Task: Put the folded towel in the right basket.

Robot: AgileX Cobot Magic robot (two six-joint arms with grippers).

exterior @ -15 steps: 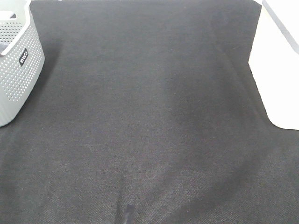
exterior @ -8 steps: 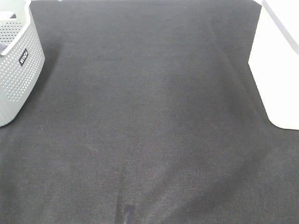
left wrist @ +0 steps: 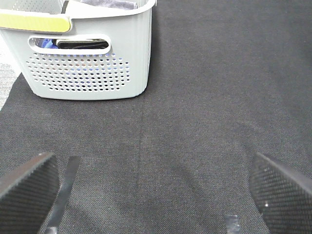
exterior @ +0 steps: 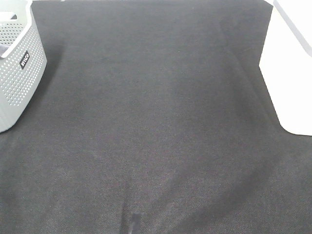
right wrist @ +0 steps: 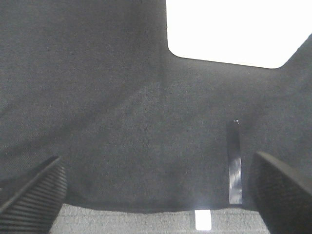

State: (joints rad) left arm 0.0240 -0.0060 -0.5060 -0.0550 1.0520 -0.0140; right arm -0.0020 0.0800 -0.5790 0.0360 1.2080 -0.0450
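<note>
Nothing had shifted since the earlier frames. Nearest, the left gripper [left wrist: 153,195] and the right gripper [right wrist: 161,195] each hung with fingers spread wide over the dark mat [exterior: 156,126], holding nothing. Farther off stood the grey perforated basket [exterior: 19,73] at left, dark cloth inside, and the white right basket [exterior: 292,73]. No folded towel showed on the mat.

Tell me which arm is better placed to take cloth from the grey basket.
Probably the left. Its open gripper faces the grey basket, with cloth visible through the handle slot. The right gripper faces the white basket.
</note>
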